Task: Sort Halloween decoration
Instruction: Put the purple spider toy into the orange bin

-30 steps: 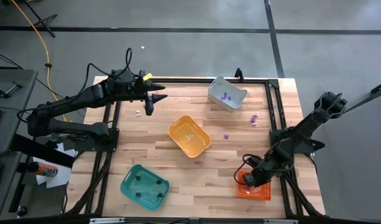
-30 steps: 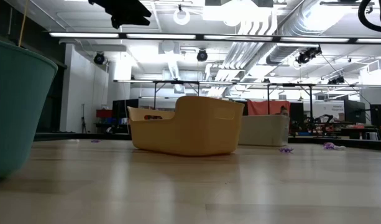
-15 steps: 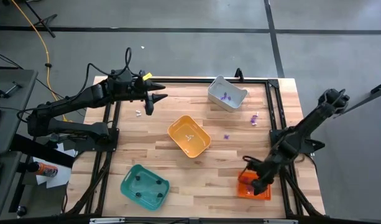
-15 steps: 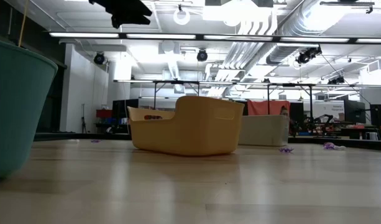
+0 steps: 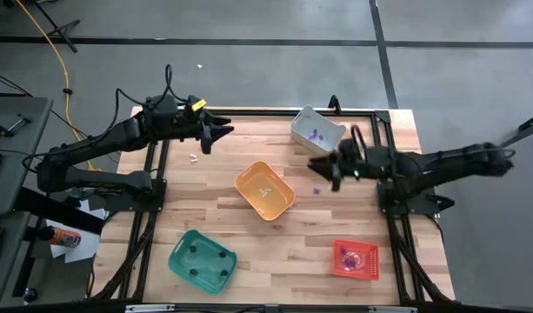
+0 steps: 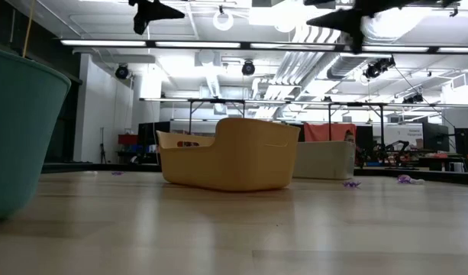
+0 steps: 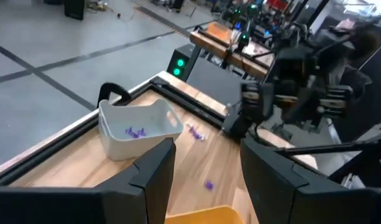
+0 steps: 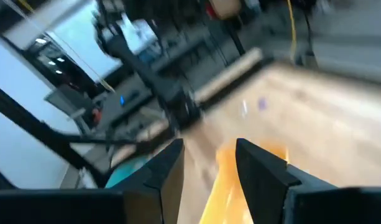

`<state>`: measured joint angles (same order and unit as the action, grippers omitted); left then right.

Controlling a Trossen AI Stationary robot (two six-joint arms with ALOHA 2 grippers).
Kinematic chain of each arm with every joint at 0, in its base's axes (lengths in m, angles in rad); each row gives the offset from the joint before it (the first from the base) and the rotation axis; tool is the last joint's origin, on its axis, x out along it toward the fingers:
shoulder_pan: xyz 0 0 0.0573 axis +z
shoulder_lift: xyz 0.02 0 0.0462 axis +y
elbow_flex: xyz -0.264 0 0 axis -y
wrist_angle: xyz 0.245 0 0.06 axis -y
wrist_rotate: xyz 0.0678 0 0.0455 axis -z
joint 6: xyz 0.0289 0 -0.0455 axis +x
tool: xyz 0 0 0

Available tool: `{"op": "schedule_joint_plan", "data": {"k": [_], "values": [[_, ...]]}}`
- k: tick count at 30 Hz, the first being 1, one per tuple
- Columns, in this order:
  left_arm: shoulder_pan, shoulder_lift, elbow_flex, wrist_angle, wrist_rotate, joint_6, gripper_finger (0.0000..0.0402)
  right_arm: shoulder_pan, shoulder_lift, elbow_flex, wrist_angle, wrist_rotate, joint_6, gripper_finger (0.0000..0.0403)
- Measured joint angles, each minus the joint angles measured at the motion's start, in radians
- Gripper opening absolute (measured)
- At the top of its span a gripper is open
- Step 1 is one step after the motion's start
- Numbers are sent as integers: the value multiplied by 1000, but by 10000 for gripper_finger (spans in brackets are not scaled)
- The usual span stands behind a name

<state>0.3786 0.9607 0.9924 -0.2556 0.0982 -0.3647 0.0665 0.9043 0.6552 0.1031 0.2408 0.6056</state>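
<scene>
Purple trinkets lie in the grey bin (image 5: 317, 130), also in the left wrist view (image 7: 135, 131). Others lie loose on the table: a purple one (image 5: 316, 189), a purple one (image 5: 356, 163) and a whitish one (image 5: 194, 158). The orange-yellow bin (image 5: 264, 190) holds a whitish trinket, the red bin (image 5: 354, 259) purple ones, the green bin (image 5: 203, 259) black ones. My left gripper (image 5: 216, 135) hangs open and empty high over the far left (image 7: 207, 146). My right gripper (image 5: 323, 167) is open and empty (image 8: 209, 146), high above the table between the grey bin and the orange-yellow bin.
The bins stand apart on the wooden table (image 5: 275, 235): grey at the far right, orange-yellow in the middle, green at the near left, red at the near right. A black frame runs along the table's left and right sides (image 5: 383, 174). In the low view both grippers hang high (image 6: 344, 17).
My right gripper has risen from the red bin at the near right and swung toward the table's far edge and left, to above the spot beside the grey bin. My left gripper has risen a little.
</scene>
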Motion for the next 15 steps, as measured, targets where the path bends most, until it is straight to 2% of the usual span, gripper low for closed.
{"op": "schedule_joint_plan", "data": {"k": [4, 6, 9, 12, 15], "values": [[-5, 6, 0, 71, 9, 11, 169, -167, 92, 0, 264, -164, -120, 133], [-14, 23, 0, 128, 56, 72, 169, -224, 147, 24, 338, -234, -138, 133], [-16, 59, 0, 242, 151, 175, 169, -274, 233, 106, 342, -339, -187, 133], [-10, 113, 0, 321, 213, 164, 167, -290, 319, 212, 321, -436, -269, 133], [-20, 157, 0, 321, 228, 157, 154, -297, 389, 327, 240, -481, -354, 133]]}}
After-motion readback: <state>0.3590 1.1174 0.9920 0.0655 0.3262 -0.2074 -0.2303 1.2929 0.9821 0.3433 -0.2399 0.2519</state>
